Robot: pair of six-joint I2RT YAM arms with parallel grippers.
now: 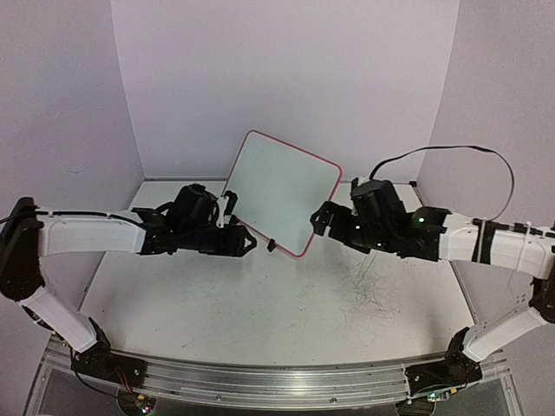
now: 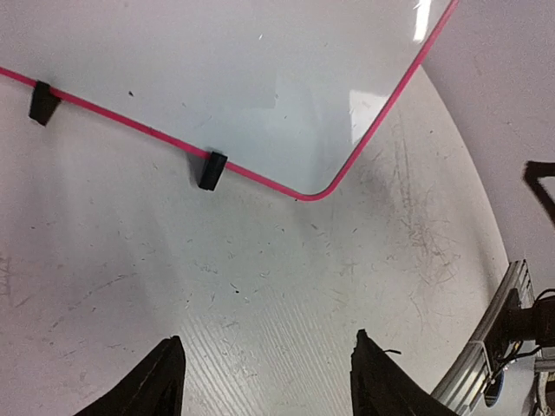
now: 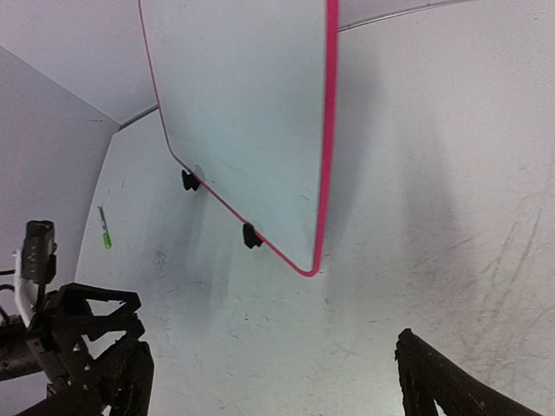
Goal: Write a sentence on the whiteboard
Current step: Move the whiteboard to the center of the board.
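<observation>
Looking from above, where does the whiteboard [image 1: 282, 186] sit?

Centre frame, turned like a diamond, with its lower corner pointing down. The left gripper [image 1: 249, 244] lies just beside its lower-left edge and the right gripper [image 1: 321, 219] just beside its lower-right edge, so both are about equally near.

And its face? The grippers?

Blank white inside a pink rim, no writing to be seen. Both grippers are released, fingers apart, holding nothing.

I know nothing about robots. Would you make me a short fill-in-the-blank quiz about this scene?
The whiteboard stands on small ____ clip feet.
Its face shows ____ writing.
The left tool and the right tool each hold ____.
Missing words: black; no; nothing.
</observation>
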